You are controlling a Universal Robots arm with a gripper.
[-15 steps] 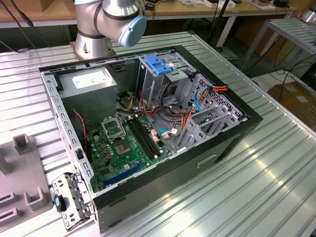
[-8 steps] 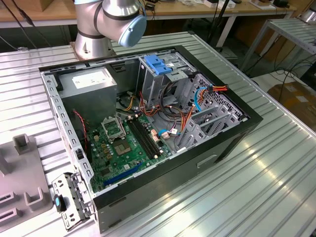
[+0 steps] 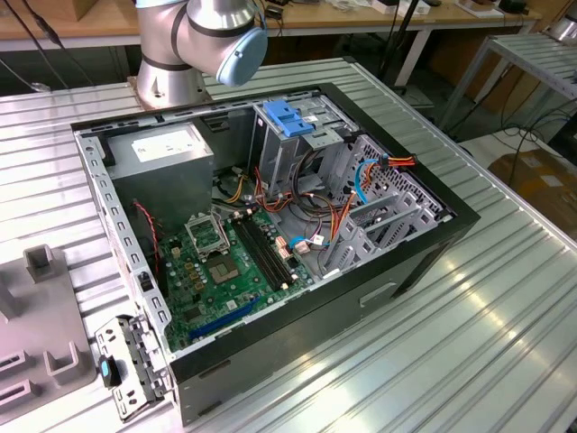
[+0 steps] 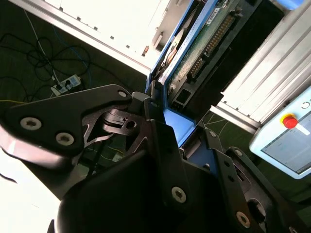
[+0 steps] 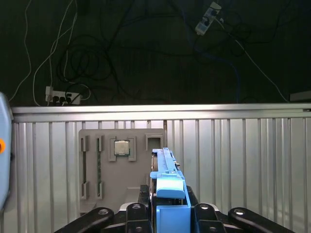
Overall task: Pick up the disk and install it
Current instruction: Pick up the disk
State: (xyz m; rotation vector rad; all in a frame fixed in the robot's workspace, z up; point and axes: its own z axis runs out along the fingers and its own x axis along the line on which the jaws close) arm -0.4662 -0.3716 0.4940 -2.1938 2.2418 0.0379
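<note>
My gripper [image 5: 167,209] is shut on the disk [image 5: 166,167], which I see edge-on in the first wrist view, with its blue carrier rail between the black fingers. In the second wrist view the disk [image 4: 201,41] shows its green circuit-board underside inside the blue frame, which the gripper [image 4: 174,124] clamps by one end. The disk hangs in the air above the ribbed metal table [image 5: 233,160]. In the exterior view the open computer case [image 3: 424,262] lies on its side on the table, with a metal drive cage [image 3: 302,149] at its back.
A blue plastic bracket [image 3: 288,117] sits on top of the drive cage. Inside the case are a grey power supply box [image 3: 167,153], a motherboard [image 3: 221,266] and loose cables [image 3: 334,216]. A grey fixture plate [image 5: 104,170] holding a processor chip [image 5: 121,148] lies on the table.
</note>
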